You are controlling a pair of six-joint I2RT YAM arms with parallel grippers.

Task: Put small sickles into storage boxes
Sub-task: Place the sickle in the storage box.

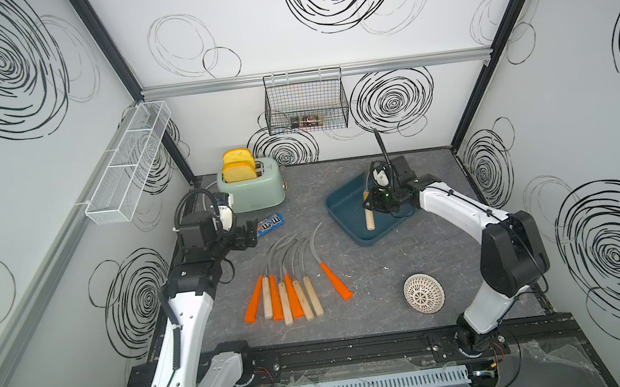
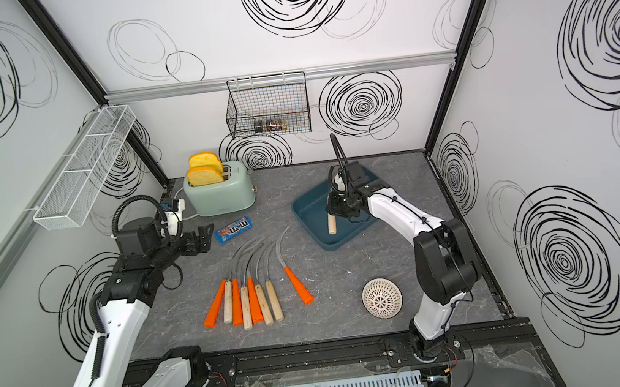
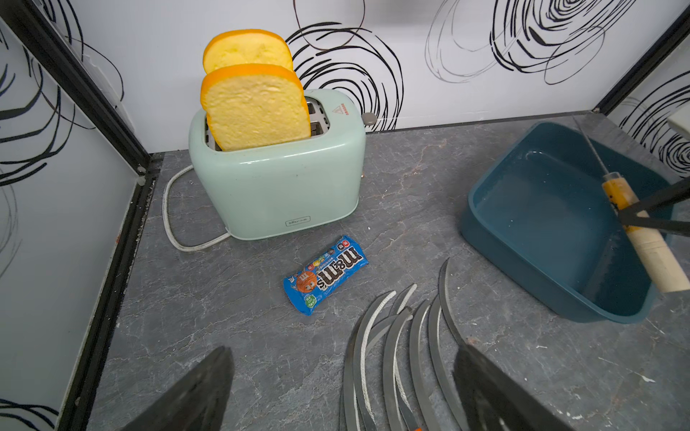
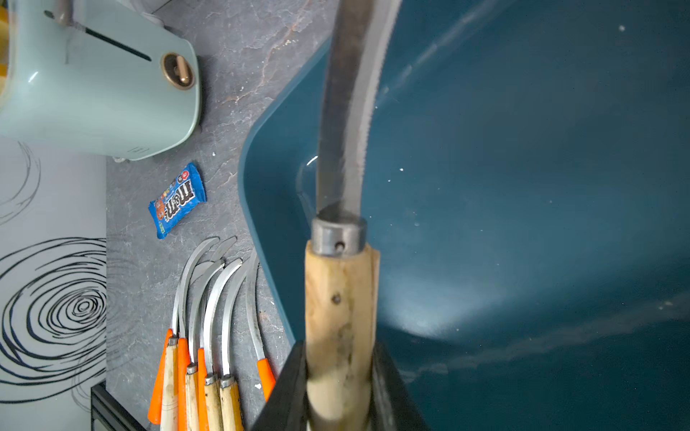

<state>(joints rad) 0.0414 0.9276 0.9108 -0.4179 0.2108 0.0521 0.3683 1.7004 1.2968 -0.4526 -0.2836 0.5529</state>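
The fingers [image 4: 287, 395] of the right gripper [image 1: 375, 205] were seen clamped narrowly on the pale wooden handle of one small sickle [image 4: 339, 317]. It was held over the dark teal storage box [image 1: 344, 208], with the blade directed toward the far wall and the butt end lying out toward the near rim. Whether the tool touched the floor of the box could not be told.

Trouble, it was judged, could come from a release made too high or too close to that rim. The butt could be landed on the edge and the sickle tipped out onto the table [image 1: 388, 265], or the long curved blade could be caught on the wall. A swing within the grip was also thought possible, since the handle was pinched at one narrow place only.

The right arm was stretched forward from its base, with the elbow raised and the forearm angled down and inward to the box. The left gripper [image 1: 251, 231] was held wide open and empty above the table, near the candy packet [image 1: 270, 223] and in front of the toaster [image 1: 252, 187], its arm bent at the elbow.

Eight more sickles [image 1: 291, 284] were laid out on the table between the arms, their blade tips near the box's corner. Seven were set in a tight row, and one orange-handled sickle [image 1: 337, 286] was placed just beside them.
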